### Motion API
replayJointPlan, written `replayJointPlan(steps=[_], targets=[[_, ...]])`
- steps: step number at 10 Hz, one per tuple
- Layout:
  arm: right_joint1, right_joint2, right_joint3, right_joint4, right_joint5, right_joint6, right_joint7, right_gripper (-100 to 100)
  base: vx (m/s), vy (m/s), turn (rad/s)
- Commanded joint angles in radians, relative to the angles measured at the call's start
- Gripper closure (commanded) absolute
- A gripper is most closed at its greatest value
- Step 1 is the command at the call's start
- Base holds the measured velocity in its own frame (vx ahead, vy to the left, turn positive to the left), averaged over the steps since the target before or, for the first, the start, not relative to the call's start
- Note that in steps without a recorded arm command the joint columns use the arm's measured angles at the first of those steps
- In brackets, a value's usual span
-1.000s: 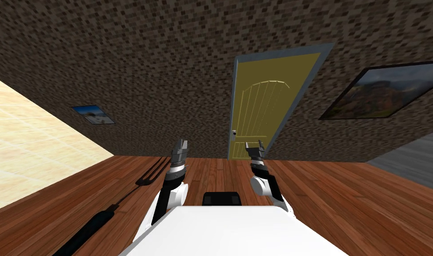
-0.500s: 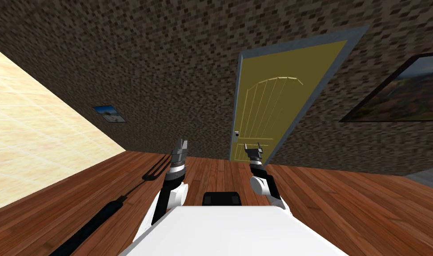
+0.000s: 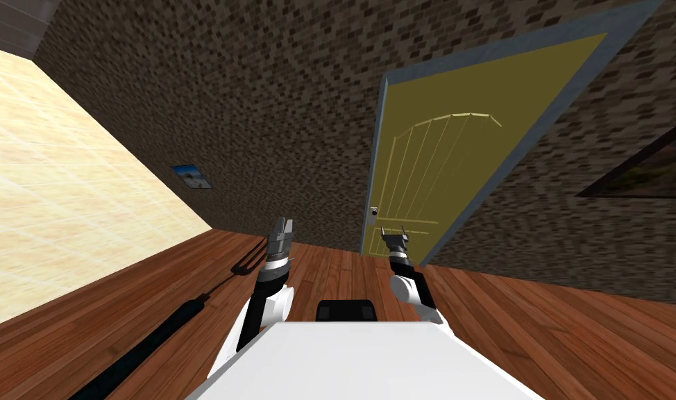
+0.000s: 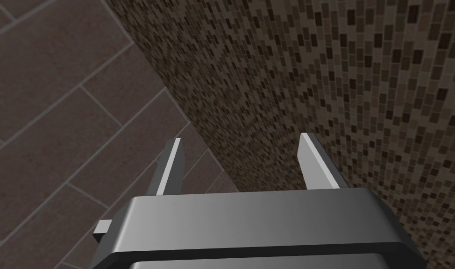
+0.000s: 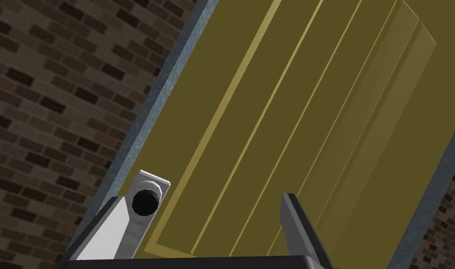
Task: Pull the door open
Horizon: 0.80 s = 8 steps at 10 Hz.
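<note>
Head view: yellow-olive door [image 3: 468, 153] set in a grey-blue frame [image 3: 377, 160] in the dark brick wall [image 3: 260, 104], just right of centre, looks shut. Small knob [image 3: 375, 210] low on the door's left edge. Right end effector [image 3: 394, 230] raised in front of the door's lower left corner, just right of and below the knob, fingers apart, holding nothing. Left end effector [image 3: 282, 223] raised to the left, in front of bare brick, well apart from the door. Dark fork-shaped thing [image 3: 191, 309] lies on the wooden floor [image 3: 538, 326], near left. Small picture [image 3: 191, 176] on the brick wall at left, a bigger dark-framed one [image 3: 642, 173] far right. Pale wall [image 3: 52, 208] on the left.

Left wrist view: left end effector [image 4: 240, 149] open, nothing between the fingers, facing brick wall.

Right wrist view: right end effector [image 5: 204, 200] open and empty, aimed at the door [image 5: 292, 116]. Dark round knob [image 5: 145, 201] on a pale plate sits just beside one fingertip [image 5: 121, 210]; contact can't be told. Frame [image 5: 142, 116] and brick beyond it.
</note>
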Motion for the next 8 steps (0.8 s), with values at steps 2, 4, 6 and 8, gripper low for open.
replayJointPlan(steps=[2,4,6,8], targets=[[-0.02,-0.018,0.01,0.045,-0.073,-0.007,-0.039,-100,0.041,-0.04,0.062],[-0.028,-0.026,0.017,0.066,-0.116,-0.009,-0.058,-100,0.05,-0.044,0.119],[-0.043,-0.043,0.03,0.106,-0.184,-0.013,-0.095,-100,0.062,-0.048,0.13],[-0.049,-0.05,0.037,0.124,-0.228,-0.015,-0.112,-100,0.04,-0.051,0.076]])
